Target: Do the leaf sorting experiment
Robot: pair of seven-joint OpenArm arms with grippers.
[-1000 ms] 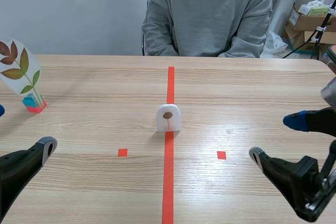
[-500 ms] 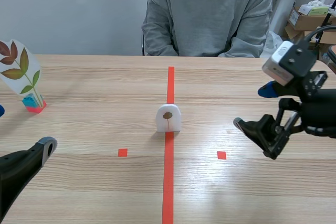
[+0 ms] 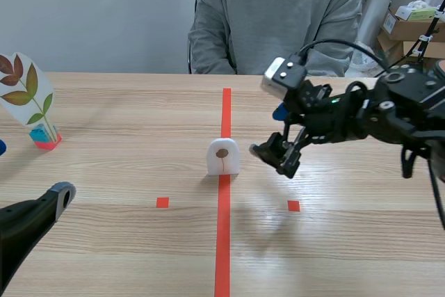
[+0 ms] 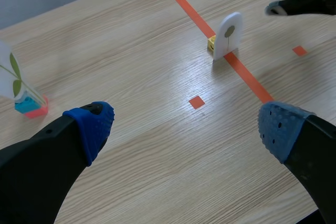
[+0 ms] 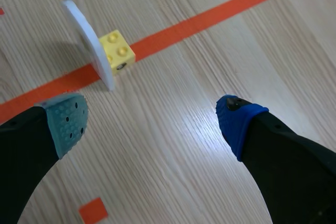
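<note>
Two leaf cards stand on the table (image 3: pixel 334 241). Far to the left of the small white card (image 3: pixel 223 156) is the tall leaf card (image 3: pixel 26 95), well apart from either gripper.

The left gripper (image 4: pixel 186 124) hangs high, nearer the robot than the small white card and left of it. Its blue pads are spread wide with only bare wood between them.

The small white card sits on the orange-red tape line (image 3: pixel 222 241). Just to its right hovers the right gripper (image 3: pixel 268 131), fingers parted and grasping nothing. In the right wrist view the card is ahead of the gripper, towards the grey-padded finger (image 5: pixel 65 121), not between the fingers and not touched.

The tall leaf card's long axis rises from a base of blue and red bricks (image 3: pixel 44 135), its sprig of brown and green leaves running upward. The small white card stands upright with its rounded top up, its flat face with one round brown leaf towards the robot and its width across the tape line. A yellow brick (image 5: pixel 116 51) sits against its back.

The table is pale wood grain. Beyond the small white card a person (image 3: pixel 278 19) in a grey sweatshirt sits before a plain wall (image 3: pixel 90 12), and far to the right are cardboard boxes (image 3: pixel 410 29).
</note>
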